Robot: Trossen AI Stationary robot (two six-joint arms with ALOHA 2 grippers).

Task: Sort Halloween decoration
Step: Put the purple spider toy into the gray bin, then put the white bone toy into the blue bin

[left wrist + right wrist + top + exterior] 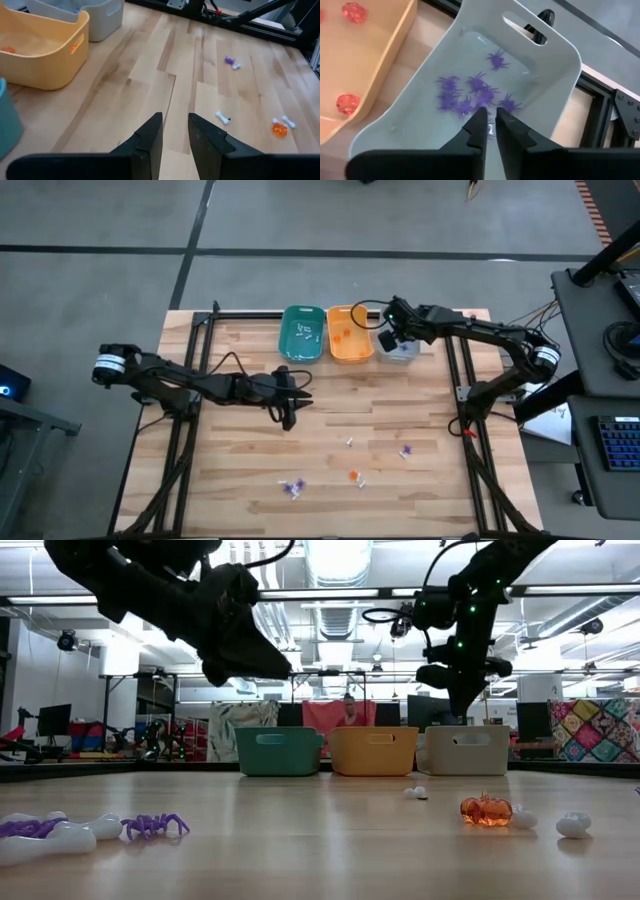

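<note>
Right claw (490, 130) hovering over grey bin (555, 65), fingers nearly pressed together, seemingly dropping a purple spider (496, 59) in there; left claw (175, 135) slightly spread, empty, waiting beside teal bin (302, 333).

Teal bin (7, 125) cut off at my left wrist view's edge, bench trinkets (292, 488) too small from above to identify, white pieces (50, 835) blurred in my low view.
</note>
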